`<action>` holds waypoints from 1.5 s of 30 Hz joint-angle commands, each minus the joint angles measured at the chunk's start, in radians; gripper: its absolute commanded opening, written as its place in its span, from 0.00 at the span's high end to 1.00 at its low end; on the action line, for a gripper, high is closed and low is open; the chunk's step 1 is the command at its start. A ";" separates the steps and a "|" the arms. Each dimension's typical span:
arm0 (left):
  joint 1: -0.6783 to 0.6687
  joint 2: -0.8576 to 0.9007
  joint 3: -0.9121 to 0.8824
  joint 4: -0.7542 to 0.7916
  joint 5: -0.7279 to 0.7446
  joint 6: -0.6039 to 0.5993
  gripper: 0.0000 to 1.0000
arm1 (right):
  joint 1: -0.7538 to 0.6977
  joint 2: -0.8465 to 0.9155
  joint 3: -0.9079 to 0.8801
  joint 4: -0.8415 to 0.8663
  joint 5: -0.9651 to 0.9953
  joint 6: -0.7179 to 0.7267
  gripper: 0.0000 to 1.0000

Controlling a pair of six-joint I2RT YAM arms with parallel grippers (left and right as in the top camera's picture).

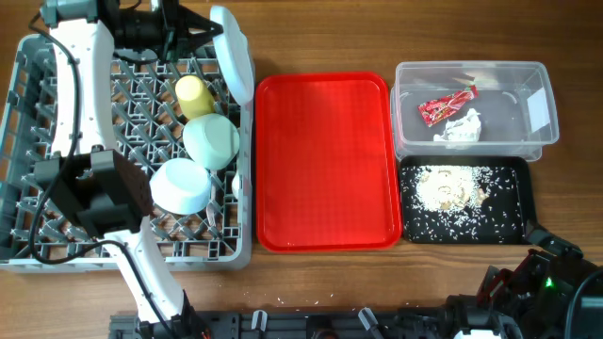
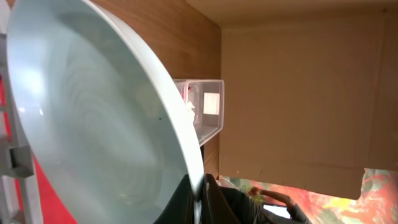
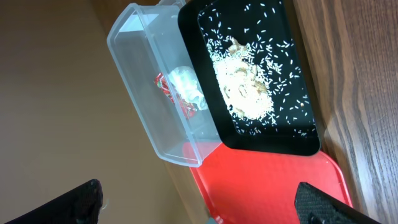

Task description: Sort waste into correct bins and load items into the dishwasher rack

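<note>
My left gripper (image 1: 209, 26) is shut on the rim of the pale blue plate (image 1: 236, 55), holding it on edge at the right side of the grey dishwasher rack (image 1: 28, 141); the plate (image 2: 93, 124) fills the left half of the left wrist view. In the rack lie a yellow cup (image 1: 192, 92), a mint green bowl (image 1: 212, 141) and a white bowl (image 1: 181, 185). The clear tub (image 1: 528, 80) holds the red wrapper (image 1: 447, 104) and white napkin (image 1: 462, 127). The black tray (image 1: 516, 202) holds rice scraps (image 1: 448, 186). My right gripper (image 3: 199, 205) is open and empty at the front right. A spoon is in view by the bowls.
The flat red serving tray (image 1: 325, 160) lies between the rack and the bins. The clear tub (image 3: 143, 93), black tray (image 3: 311, 140) and red tray (image 3: 273, 186) also show in the right wrist view. The right arm (image 1: 551, 273) rests at the table's front right corner.
</note>
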 commanded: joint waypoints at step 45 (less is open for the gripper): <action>0.021 0.140 -0.005 -0.084 0.012 0.410 0.96 | -0.003 -0.003 0.003 -0.006 -0.005 0.157 0.00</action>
